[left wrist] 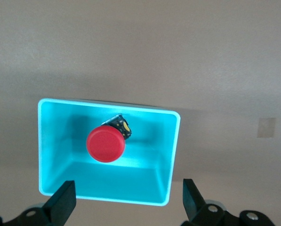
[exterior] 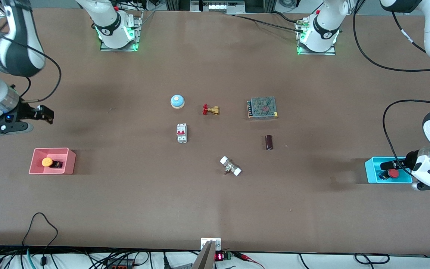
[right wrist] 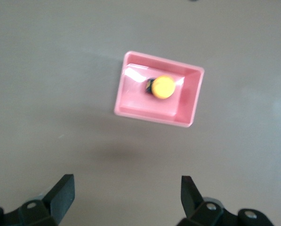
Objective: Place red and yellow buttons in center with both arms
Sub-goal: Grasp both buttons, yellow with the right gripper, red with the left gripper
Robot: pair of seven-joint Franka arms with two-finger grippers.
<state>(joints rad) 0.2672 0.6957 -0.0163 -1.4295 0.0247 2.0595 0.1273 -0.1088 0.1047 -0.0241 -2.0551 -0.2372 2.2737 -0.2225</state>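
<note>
The red button lies in a blue bin at the left arm's end of the table. In the left wrist view the red button lies on its side in the bin. My left gripper is open and empty over the bin, also in its wrist view. The yellow button lies in a pink bin at the right arm's end, also seen as button and bin. My right gripper is open and empty over bare table beside the pink bin, also in its wrist view.
On the middle of the table lie a blue dome bell, a red-handled brass valve, a mesh-covered power supply, a white circuit breaker, a dark cylinder and a white-ended metal fitting.
</note>
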